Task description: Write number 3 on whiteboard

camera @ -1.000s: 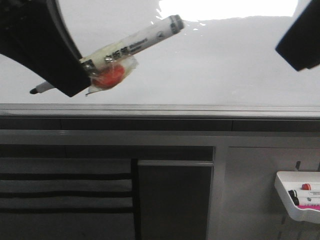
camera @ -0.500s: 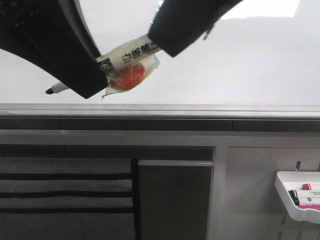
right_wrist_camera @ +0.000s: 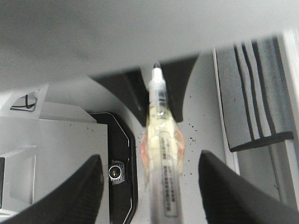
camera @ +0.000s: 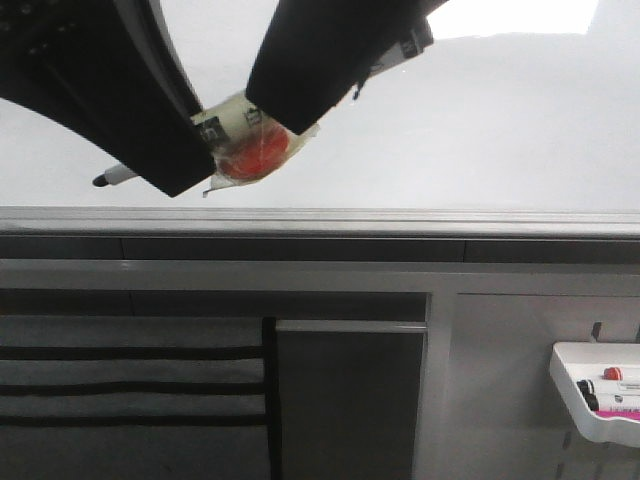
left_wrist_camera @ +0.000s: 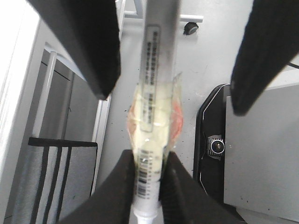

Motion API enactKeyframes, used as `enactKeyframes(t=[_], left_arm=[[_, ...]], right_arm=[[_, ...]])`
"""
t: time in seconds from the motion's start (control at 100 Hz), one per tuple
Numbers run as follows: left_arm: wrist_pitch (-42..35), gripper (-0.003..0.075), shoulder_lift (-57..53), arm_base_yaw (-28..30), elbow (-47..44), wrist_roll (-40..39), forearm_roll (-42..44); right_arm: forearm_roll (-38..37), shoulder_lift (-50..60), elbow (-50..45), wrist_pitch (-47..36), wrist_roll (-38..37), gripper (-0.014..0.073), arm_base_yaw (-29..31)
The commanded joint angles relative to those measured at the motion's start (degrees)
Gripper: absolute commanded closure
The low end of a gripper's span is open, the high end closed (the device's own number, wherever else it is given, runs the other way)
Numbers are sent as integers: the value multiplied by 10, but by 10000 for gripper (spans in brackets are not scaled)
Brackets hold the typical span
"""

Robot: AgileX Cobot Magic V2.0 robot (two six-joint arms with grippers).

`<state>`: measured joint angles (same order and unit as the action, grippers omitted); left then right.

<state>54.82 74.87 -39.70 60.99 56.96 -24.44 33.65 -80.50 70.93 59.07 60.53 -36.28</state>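
Pinching the marker (camera: 235, 125), the right gripper faces the spread left gripper astride it above the whiteboard (camera: 480, 130).

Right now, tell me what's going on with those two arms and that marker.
The right gripper is clamped on a whiteboard marker near its tip end, holding it in front of the whiteboard. The left gripper has come in around the marker's other end with its fingers open on either side, not gripping it. A red piece is taped to the marker's middle. The visible part of the board shows no number 3.
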Motion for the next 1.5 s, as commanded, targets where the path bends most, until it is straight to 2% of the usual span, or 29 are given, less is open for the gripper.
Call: enactKeyframes(t=[0.0, 0.16, 0.32, 0.59, 0.93, 1.15, 1.42, 1.49], left_arm=[[-19, 741, -18, -4, 19, 2, -22], [-19, 741, -18, -4, 19, 7, -22], [-19, 741, -20, -4, 19, 28, -41], [-23, 741, -31, -3, 19, 68, -81], [-27, 741, -42, -3, 19, 73, -82], [-29, 741, -42, -3, 19, 73, -82], [-29, 741, -42, -3, 19, 73, -82], [-29, 741, -42, -3, 19, 73, -82]], right_arm=[[5, 15, 21, 0, 8, 197, -1], [17, 22, 20, 29, 8, 200, 17], [58, 51, -10, 18, 47, 270, 33], [145, 67, -51, -23, 140, 271, 42], [171, 67, -51, -35, 158, 273, 60], [164, 67, -51, -26, 158, 411, 60], [159, 67, -51, -26, 158, 431, 60], [159, 67, -51, -26, 158, 474, 60]])
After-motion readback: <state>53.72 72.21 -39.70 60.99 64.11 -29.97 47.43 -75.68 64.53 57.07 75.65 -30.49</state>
